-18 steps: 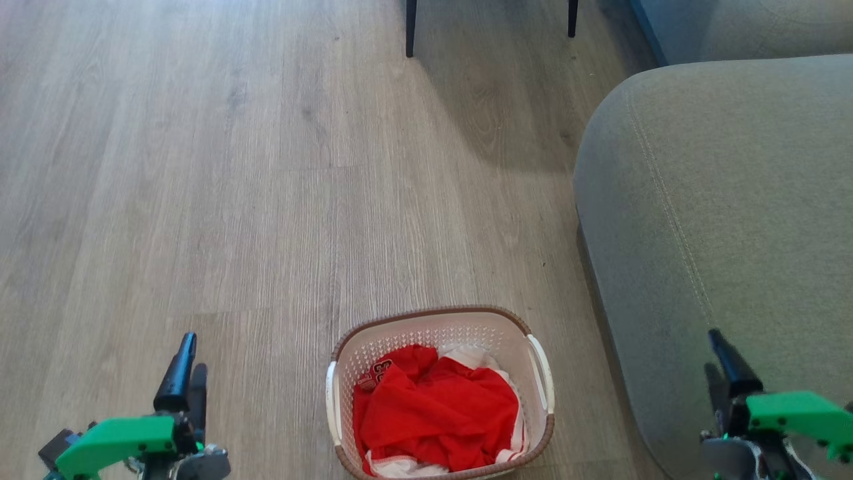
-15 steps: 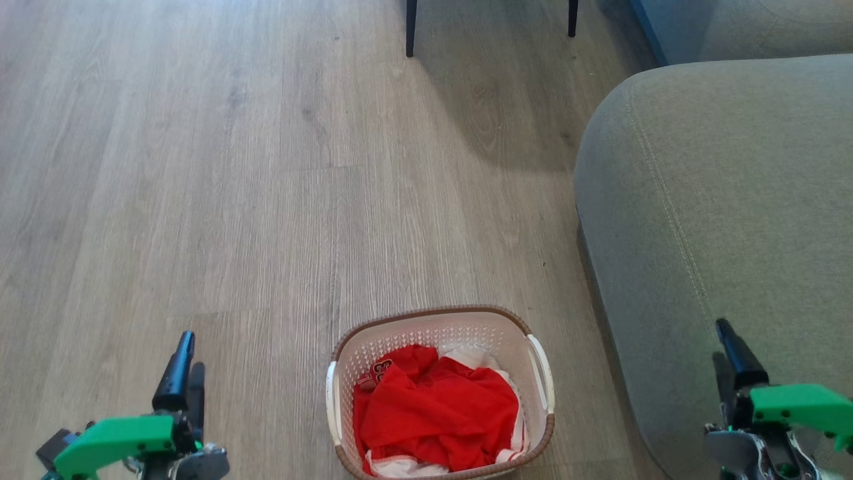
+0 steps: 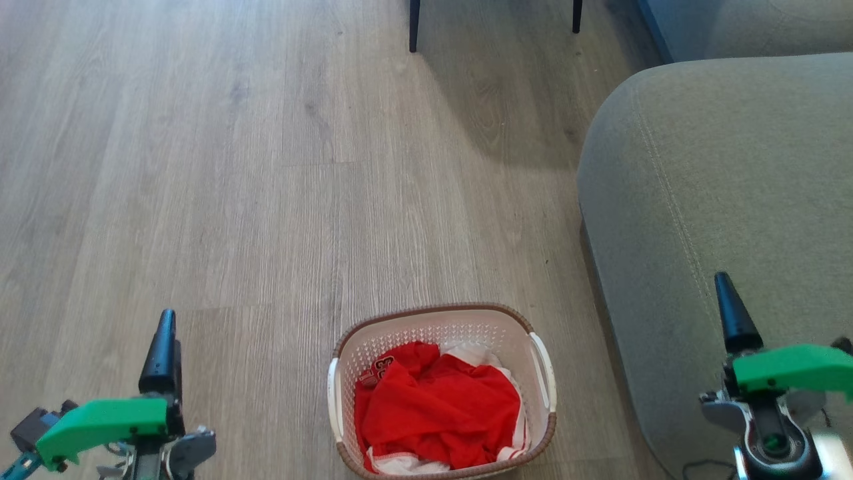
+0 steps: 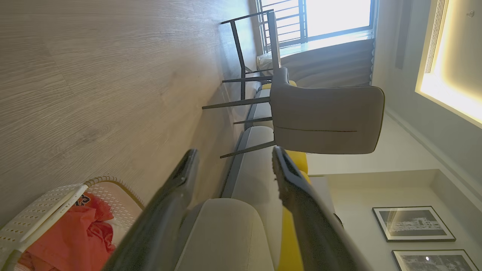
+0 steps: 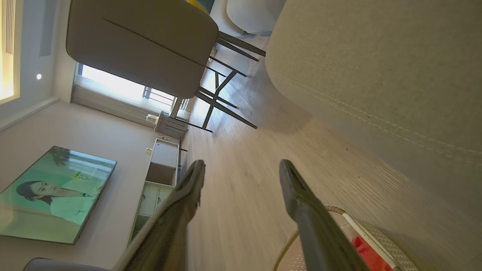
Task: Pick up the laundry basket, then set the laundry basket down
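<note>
Presently the laundry basket (image 3: 433,331) is seen at the lower middle of the head view, standing on the wooden floor (image 3: 233,167) with a red garment (image 3: 433,407) heaped inside it. It has not yet been grasped. The left gripper (image 3: 164,327) is at the lower left and the right gripper (image 3: 730,307) at the lower right, each well apart from the basket. In both wrist views the jaws are spread, with nothing held between them.

Trouble could be expected on the right side. The basket stands near the grey sofa (image 3: 720,187), and the right gripper is seen over the sofa's cushion, so the upholstery could be brushed or caught as that arm is brought in toward the right handle (image 3: 543,370). The white handles are slim and lie close against the rim, so a shallow or off-centre closure could let one slip. If the two sides were raised unevenly, the basket would be tilted and the clothing could be spilled.

Against the earlier head views, both grippers are found higher in the frame, the right one markedly so, and the left one a little further left. The basket is in almost the same spot. The whole picture has shifted slightly, which is put down to the camera.
</note>
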`<state>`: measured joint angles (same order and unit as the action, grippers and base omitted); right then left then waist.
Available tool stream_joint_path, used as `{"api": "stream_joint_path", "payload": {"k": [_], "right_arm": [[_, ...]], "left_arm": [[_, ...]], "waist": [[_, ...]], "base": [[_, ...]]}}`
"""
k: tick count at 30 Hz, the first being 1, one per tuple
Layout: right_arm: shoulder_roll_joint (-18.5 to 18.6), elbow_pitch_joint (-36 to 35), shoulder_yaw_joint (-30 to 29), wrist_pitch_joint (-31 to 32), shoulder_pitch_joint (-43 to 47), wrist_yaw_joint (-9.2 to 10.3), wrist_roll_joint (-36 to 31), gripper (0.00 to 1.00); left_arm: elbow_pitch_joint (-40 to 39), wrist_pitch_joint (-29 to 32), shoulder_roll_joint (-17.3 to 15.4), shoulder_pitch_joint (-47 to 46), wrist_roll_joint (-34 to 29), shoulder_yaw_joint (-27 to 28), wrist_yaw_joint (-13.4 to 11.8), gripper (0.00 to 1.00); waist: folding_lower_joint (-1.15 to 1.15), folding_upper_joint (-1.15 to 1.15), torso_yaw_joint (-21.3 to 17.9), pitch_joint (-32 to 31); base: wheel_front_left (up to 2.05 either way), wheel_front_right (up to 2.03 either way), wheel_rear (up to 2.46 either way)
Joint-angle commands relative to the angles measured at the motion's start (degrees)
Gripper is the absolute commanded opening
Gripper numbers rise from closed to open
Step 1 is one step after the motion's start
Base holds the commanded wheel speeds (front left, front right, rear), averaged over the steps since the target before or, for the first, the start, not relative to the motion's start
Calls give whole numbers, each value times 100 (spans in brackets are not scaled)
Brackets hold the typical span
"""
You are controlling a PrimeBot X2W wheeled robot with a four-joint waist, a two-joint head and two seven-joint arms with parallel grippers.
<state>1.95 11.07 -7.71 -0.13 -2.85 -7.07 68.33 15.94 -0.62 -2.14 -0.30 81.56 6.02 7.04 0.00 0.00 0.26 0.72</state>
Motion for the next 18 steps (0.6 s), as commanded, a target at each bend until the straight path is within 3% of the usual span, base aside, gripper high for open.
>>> {"api": "stream_joint_path", "payload": {"k": [1, 9, 18], "right_arm": [[40, -315, 65, -99, -357, -15, -224, 100], [53, -676, 359, -233, -500, -17, -1270, 100], [205, -993, 706, -367, -620, -20, -2304, 100]], "left_arm": [[-240, -48, -48, -336, -128, 75, 15, 100], [-652, -183, -50, -409, -879, 84, 5, 100], [-1273, -316, -53, -476, -1757, -102, -291, 100]], "waist": [[0, 0, 8, 4], [0, 0, 49, 28], [0, 0, 95, 67]], "base": [[0, 0, 0], [0, 0, 0], [0, 0, 0]]}}
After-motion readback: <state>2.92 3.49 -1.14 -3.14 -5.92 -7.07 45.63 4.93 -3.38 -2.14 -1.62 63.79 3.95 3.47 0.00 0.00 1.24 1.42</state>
